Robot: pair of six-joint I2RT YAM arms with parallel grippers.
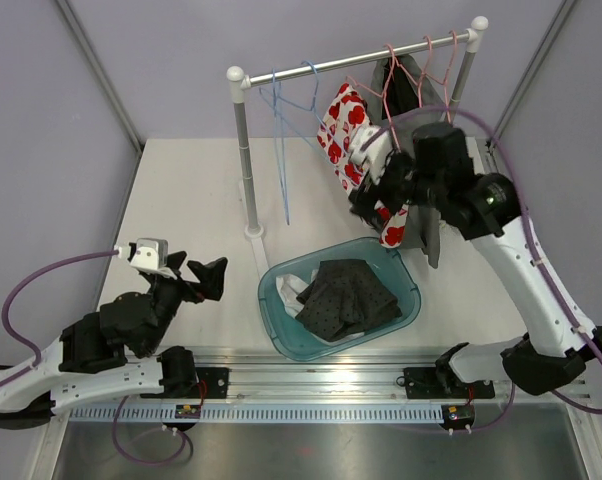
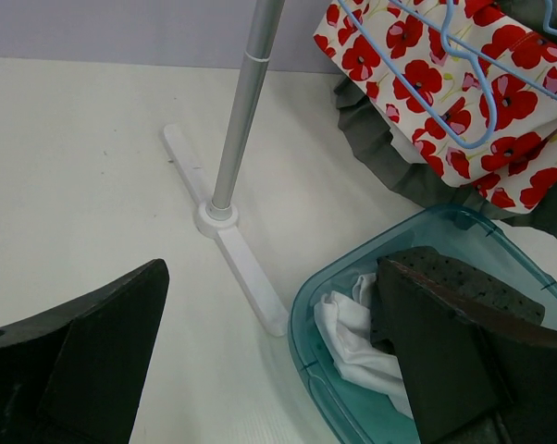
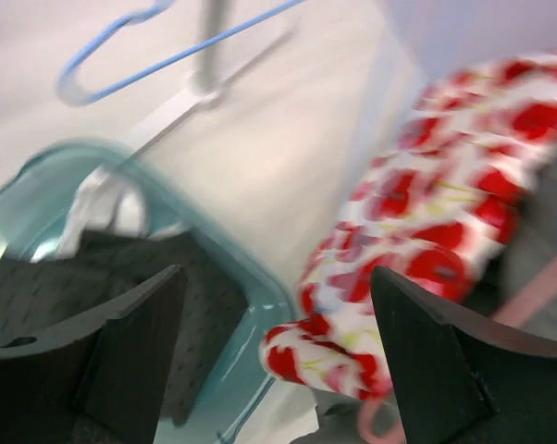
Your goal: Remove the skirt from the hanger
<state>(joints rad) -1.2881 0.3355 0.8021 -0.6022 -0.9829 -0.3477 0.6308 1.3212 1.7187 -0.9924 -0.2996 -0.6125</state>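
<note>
The skirt point(image 1: 343, 128), white with red poppies, hangs from the rack rail point(image 1: 361, 60) among pink hangers point(image 1: 367, 92). My right gripper point(image 1: 377, 192) is open at the skirt's lower part. In the blurred right wrist view the skirt point(image 3: 427, 222) hangs in front of the right finger, its hem between the open jaws point(image 3: 277, 277), not pinched. A pink hanger point(image 3: 538, 287) shows beside it. My left gripper point(image 1: 199, 272) is open and empty, low over the table at the left; from its wrist view point(image 2: 271, 268) the skirt point(image 2: 417, 83) shows at the upper right.
A teal basin point(image 1: 406, 280) with a black dotted garment point(image 1: 346, 295) and a white cloth point(image 1: 289, 290) stands below the skirt. Blue hangers point(image 1: 286, 100) hang on the rail. The rack pole point(image 1: 247, 160) and its foot point(image 2: 232, 250) stand left of the basin. A grey garment point(image 1: 423, 228) hangs behind the skirt.
</note>
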